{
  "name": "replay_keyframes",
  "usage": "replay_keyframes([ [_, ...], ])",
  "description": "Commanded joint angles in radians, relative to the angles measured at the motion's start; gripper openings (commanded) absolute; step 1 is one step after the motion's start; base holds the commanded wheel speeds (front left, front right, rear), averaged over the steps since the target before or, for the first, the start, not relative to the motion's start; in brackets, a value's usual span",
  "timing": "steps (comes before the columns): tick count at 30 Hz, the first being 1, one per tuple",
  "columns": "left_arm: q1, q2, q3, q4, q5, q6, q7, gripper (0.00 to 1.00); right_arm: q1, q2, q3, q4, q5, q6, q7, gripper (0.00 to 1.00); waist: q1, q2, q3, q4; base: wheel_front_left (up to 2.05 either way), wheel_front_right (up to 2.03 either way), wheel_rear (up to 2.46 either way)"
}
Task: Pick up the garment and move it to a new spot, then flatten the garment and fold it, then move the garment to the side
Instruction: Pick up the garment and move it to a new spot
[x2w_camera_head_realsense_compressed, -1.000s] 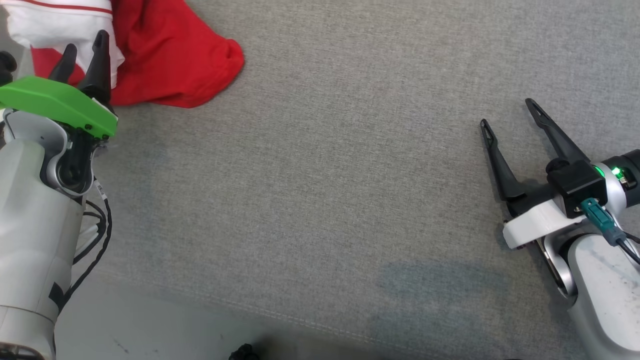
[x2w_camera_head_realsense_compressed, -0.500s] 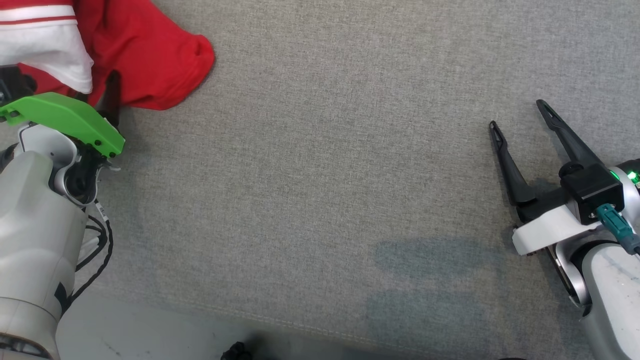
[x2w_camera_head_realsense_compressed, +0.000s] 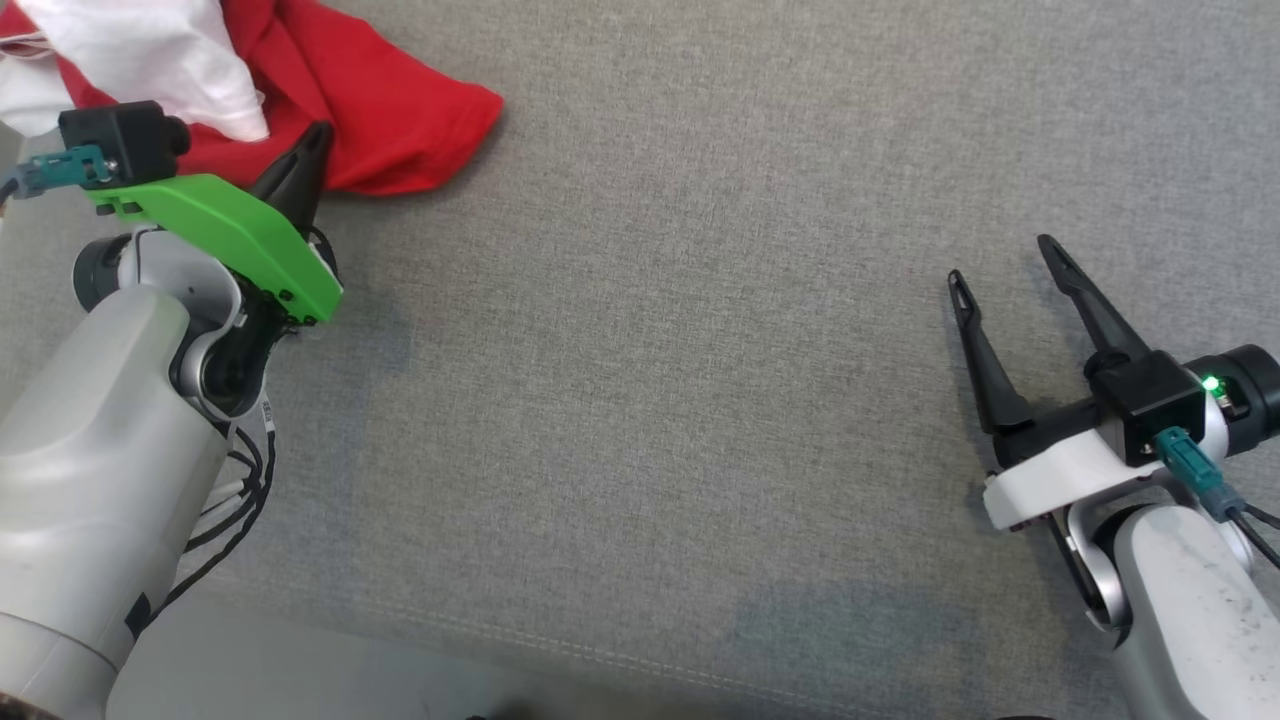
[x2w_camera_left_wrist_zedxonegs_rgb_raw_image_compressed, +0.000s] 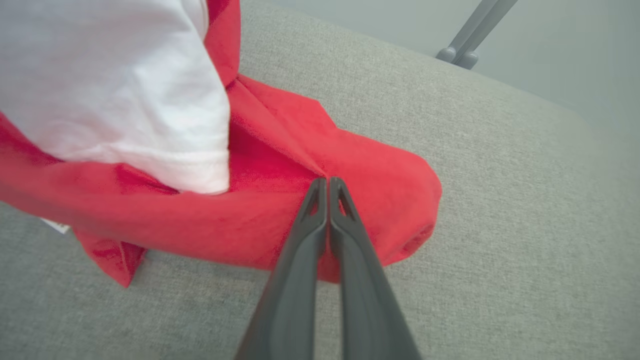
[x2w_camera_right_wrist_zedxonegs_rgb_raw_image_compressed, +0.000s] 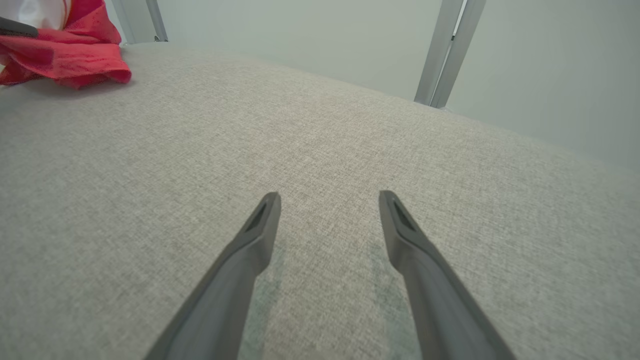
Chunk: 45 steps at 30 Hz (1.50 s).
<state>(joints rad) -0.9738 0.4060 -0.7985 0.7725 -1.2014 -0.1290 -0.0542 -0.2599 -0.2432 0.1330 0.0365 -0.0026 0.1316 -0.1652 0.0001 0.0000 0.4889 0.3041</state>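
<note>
Pinching a red fold of the garment with the left gripper, fingers pressed tight together on the cloth, at the far left corner of the grey pad. Gripping crosswise to the bunch, its long axis running left to right, rounded red end pointing toward the pad's middle. Resting the right gripper spread wide and empty, well apart at the near right; judging the left arm far nearer for the lift

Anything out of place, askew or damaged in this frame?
Nothing damaged or spilled. The red-and-white garment lies crumpled in a heap at the far left of the grey surface, not flat. The left gripper is shut on a red fold of it; the right gripper is open above the surface.
</note>
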Motion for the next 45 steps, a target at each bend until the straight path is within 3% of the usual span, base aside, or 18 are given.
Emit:
replay_keyframes([
  [1, 0.009, 0.007, -0.008, -0.015, -0.006, -0.003, -0.007, 0.0, -0.009, 0.004, 0.0, 0.007, 0.004, -0.002, -0.01, 1.0, -0.0001, 0.0, -0.03, -0.006, 0.0, 0.0, 0.0],
  [13, -0.002, 0.063, -0.162, -0.309, 0.002, -0.003, -0.097, 0.0, -0.01, 0.109, -0.028, 0.152, 0.027, -0.002, -0.095, 1.0, -0.0001, 0.0, -0.155, -0.071, 0.0, 0.0, 0.0],
  [19, -0.019, 0.019, -0.2, -0.472, 0.003, 0.002, -0.083, 0.0, 0.005, 0.153, -0.056, 0.162, 0.044, -0.002, -0.1, 1.0, -0.0001, 0.0, -0.211, -0.134, 0.0, 0.0, 0.0],
  [27, -0.033, -0.081, -0.257, -0.644, -0.006, 0.074, -0.006, 0.0, 0.029, 0.185, -0.081, 0.133, 0.068, -0.002, -0.1, 1.0, -0.0001, 0.0, -0.241, -0.255, 0.0, 0.0, 0.0],
  [33, -0.049, -0.174, -0.311, -0.599, 0.024, 0.105, 0.018, 0.0, 0.036, 0.191, -0.082, 0.126, 0.079, -0.002, -0.1, 1.0, -0.0001, 0.0, -0.229, -0.351, 0.0, 0.0, 0.0],
  [37, -0.027, -0.224, -0.337, -0.525, 0.027, 0.099, 0.012, 0.0, 0.036, 0.192, -0.078, 0.12, 0.102, -0.002, -0.1, 1.0, -0.0001, 0.0, -0.218, -0.405, 0.0, 0.0, 0.0],
  [44, 0.023, -0.236, -0.396, -0.34, 0.066, 0.086, -0.007, 0.0, 0.05, 0.192, -0.076, 0.118, 0.118, -0.002, -0.1, 1.0, -0.0001, 0.0, -0.214, -0.443, 0.0, 0.0, 0.0],
  [45, 0.04, -0.239, -0.411, -0.266, 0.079, 0.078, -0.02, 0.0, 0.054, 0.192, -0.078, 0.118, 0.121, -0.002, -0.1, 1.0, -0.0001, 0.0, -0.217, -0.446, 0.0, 0.0, 0.0],
])
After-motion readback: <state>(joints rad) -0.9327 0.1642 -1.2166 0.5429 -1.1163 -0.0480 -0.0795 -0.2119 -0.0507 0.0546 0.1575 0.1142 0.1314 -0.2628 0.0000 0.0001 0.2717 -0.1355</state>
